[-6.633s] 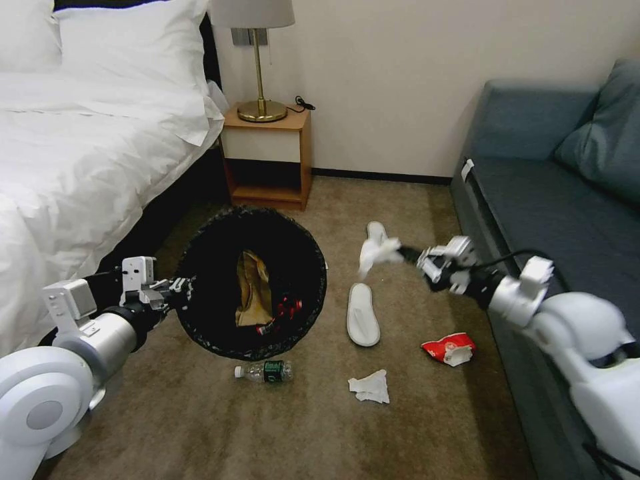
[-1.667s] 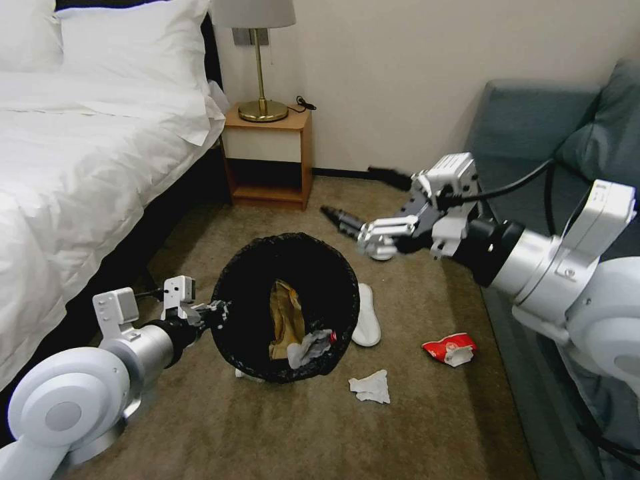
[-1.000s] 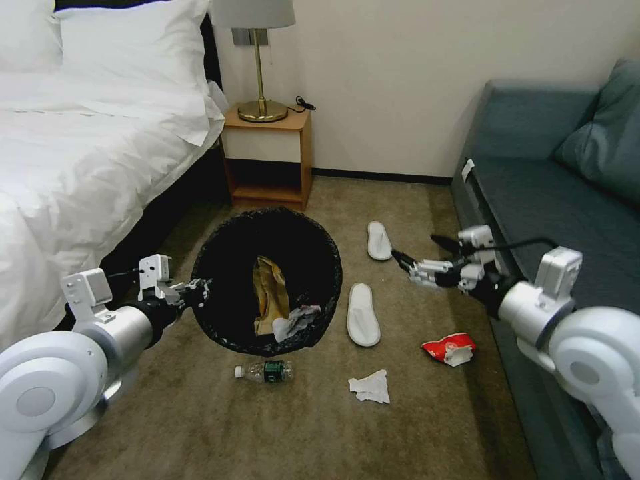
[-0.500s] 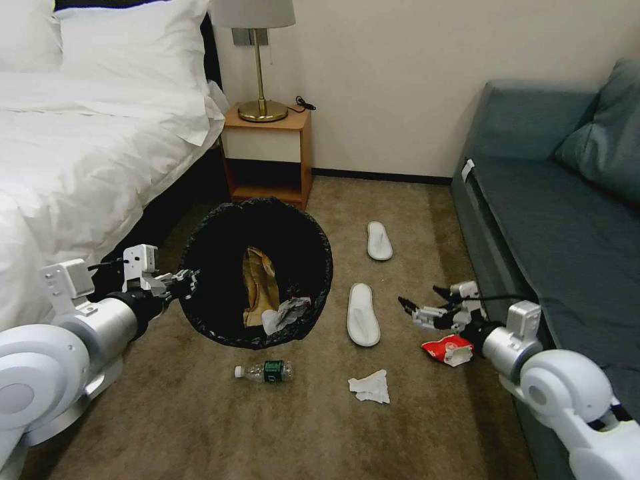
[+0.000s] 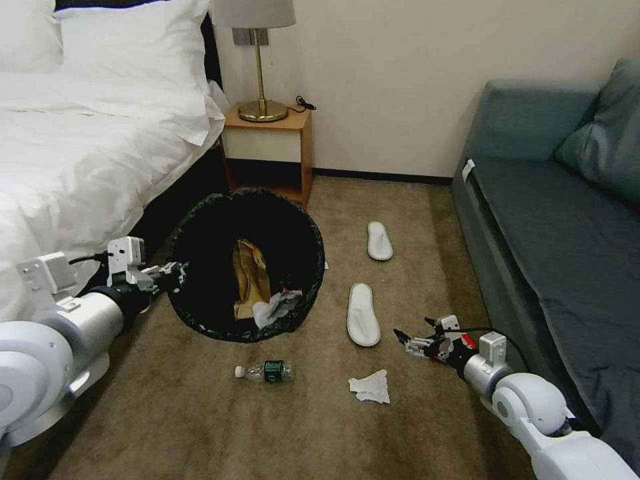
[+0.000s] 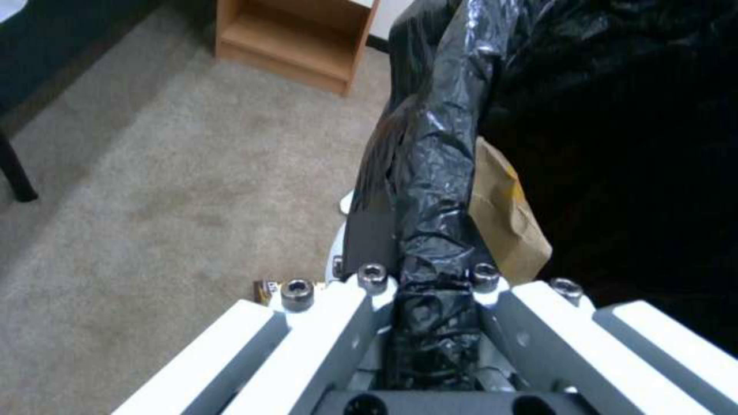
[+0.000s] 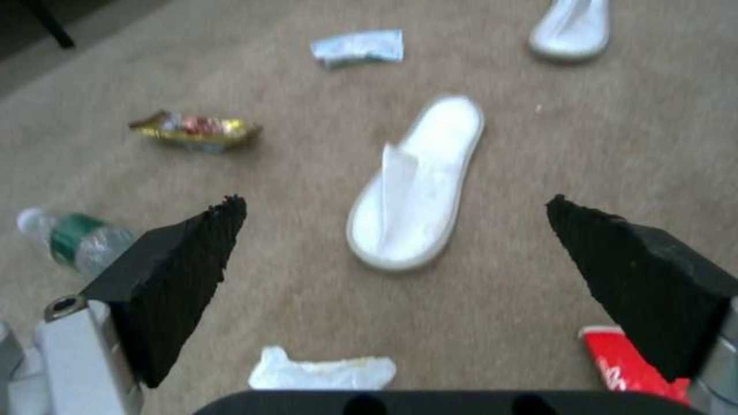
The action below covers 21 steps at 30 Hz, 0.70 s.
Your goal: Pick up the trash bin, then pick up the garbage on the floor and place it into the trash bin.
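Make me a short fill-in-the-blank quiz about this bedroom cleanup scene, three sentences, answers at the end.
1. The left gripper is clamped on the rim of the ____.
2. The right gripper, low over the carpet, has its jaws ____.
3. The bottle lying on the carpet has a ____ label.

Missing words: trash bin; open; green

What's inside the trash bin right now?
In the trash bin, held at its rim by the left gripper, lie a brown paper bag and a crumpled white tissue. Anything beneath them is hidden.
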{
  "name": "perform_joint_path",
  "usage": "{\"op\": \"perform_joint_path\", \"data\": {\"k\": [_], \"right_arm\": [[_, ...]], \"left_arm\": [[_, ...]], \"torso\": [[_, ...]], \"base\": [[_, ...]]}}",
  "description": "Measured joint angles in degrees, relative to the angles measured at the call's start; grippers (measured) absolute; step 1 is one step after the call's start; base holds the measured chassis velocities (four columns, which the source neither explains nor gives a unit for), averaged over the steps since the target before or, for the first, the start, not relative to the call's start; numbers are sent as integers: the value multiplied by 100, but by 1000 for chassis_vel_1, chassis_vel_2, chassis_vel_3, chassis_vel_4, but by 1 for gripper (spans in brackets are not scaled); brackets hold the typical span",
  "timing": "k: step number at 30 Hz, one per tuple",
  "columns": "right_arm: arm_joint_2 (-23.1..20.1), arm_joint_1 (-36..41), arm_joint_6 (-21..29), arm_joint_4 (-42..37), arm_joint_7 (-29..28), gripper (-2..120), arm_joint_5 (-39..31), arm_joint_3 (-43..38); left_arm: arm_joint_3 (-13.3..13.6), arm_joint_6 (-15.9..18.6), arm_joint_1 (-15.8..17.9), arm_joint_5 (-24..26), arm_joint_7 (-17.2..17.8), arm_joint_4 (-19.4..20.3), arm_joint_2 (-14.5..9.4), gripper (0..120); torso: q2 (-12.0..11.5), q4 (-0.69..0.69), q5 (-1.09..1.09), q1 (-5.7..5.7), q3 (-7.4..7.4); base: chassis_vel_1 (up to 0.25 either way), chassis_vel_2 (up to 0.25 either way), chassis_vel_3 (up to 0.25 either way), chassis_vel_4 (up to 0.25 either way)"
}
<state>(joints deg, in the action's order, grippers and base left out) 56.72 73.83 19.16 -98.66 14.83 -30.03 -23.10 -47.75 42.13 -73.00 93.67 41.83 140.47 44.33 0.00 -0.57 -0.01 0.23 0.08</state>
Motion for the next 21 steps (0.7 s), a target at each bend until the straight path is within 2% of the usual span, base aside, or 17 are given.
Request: {"op": "perform_joint_path", "data": {"k": [7,13,21], "right_arm": [[257,-262,-256,809,176,100,288,166],[282,-225,-337,1016,255,100,363,244],[694,-403,-524,1579,364,100,520,532]], "left_arm": [[-82,0,-56,48,21,39,-74,3],[-89,0,-12,51,12,4,-79,3],[-41,0,-24,26,4,24,-71,3]], "torso": [[0,1,1,0,0],[0,0,-1,0,0],[1,2,0,0,0]], "base": [[0,0,0,0],[0,0,0,0],[0,0,0,0]]}}
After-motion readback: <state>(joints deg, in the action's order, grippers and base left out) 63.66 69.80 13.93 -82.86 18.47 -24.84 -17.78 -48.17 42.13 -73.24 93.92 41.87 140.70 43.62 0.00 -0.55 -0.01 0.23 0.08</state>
